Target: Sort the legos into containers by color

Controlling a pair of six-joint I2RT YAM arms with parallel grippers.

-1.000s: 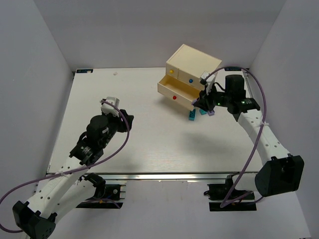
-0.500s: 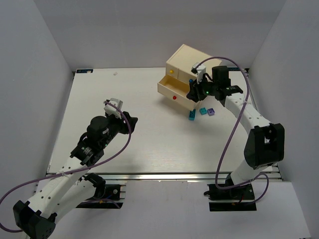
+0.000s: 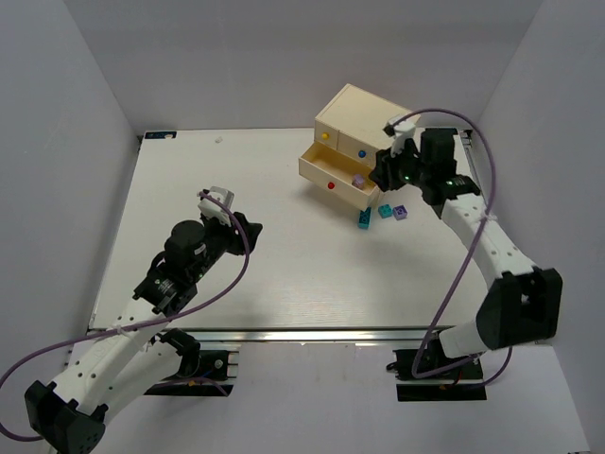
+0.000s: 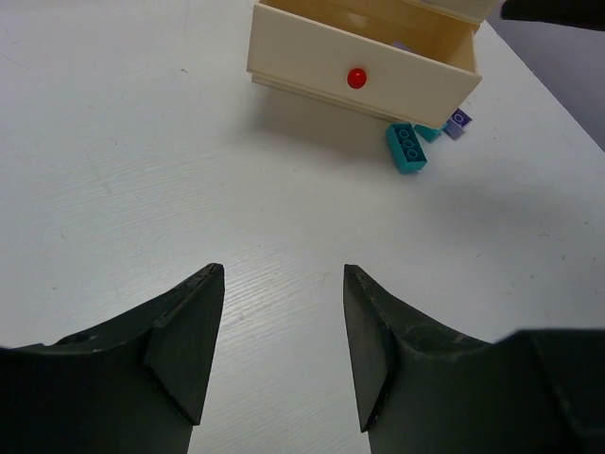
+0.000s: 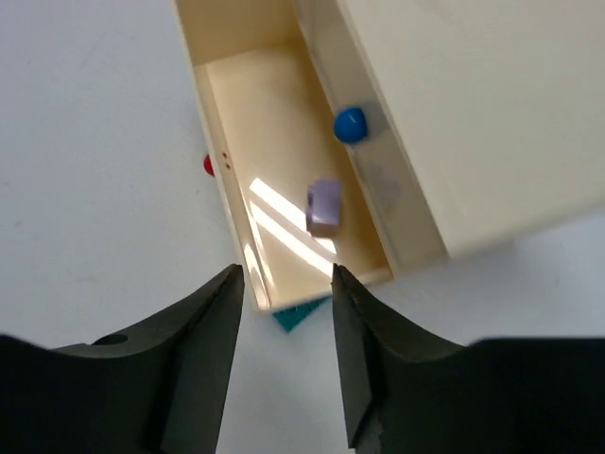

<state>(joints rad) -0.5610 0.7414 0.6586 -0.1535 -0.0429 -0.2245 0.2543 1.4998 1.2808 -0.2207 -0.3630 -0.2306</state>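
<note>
The cream chest [image 3: 367, 117] stands at the back right with its red-knob drawer [image 3: 319, 171] pulled open. A lilac lego [image 3: 358, 179] lies inside that drawer, also seen in the right wrist view [image 5: 323, 206]. My right gripper [image 3: 379, 178] hovers open and empty over the drawer's near end [image 5: 285, 274]. Two teal legos [image 3: 363, 218] [image 3: 385, 211] and a lilac one [image 3: 400, 212] lie on the table beside the drawer. My left gripper [image 3: 250, 227] is open and empty over the middle of the table [image 4: 282, 274], well short of the drawer [image 4: 356, 78].
The yellow knob [image 3: 325, 135] and blue knob [image 3: 362, 153] drawers are shut. White walls close in the table on the left, back and right. In the left wrist view the teal lego [image 4: 406, 148] lies just off the drawer's front corner.
My right gripper moved from the legos on the table to over the open drawer, and a lilac lego now lies in the drawer. The left arm shifted slightly a second ago, then held still.
</note>
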